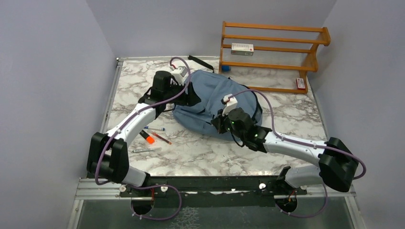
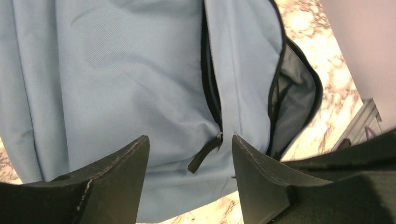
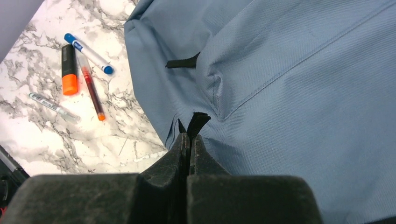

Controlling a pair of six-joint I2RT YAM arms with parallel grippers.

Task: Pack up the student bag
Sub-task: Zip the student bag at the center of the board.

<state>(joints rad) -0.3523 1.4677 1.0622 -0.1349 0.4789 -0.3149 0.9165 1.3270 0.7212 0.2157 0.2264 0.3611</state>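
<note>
We see the student bag (image 1: 210, 98) lying flat on the marble table (image 1: 191, 152), right under both sets of fingers. Our left gripper (image 2: 189, 144) is wide open and holds nothing, and a black zipper pull (image 2: 204, 153) shows in the gap between its fingers. Our right gripper (image 3: 189, 140) is pinched tight on a small black tab (image 3: 198, 120) at the bag's edge. Left of those fingers lie an orange marker (image 3: 69, 70), a blue pen (image 3: 88, 53) and a red pen (image 3: 92, 86)

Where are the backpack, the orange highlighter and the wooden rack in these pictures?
backpack (image 1: 205, 95), overhead view, on its blue front fabric.
orange highlighter (image 3: 69, 70), right wrist view, on its black barrel.
wooden rack (image 1: 274, 27), overhead view, on its top rail.
</note>
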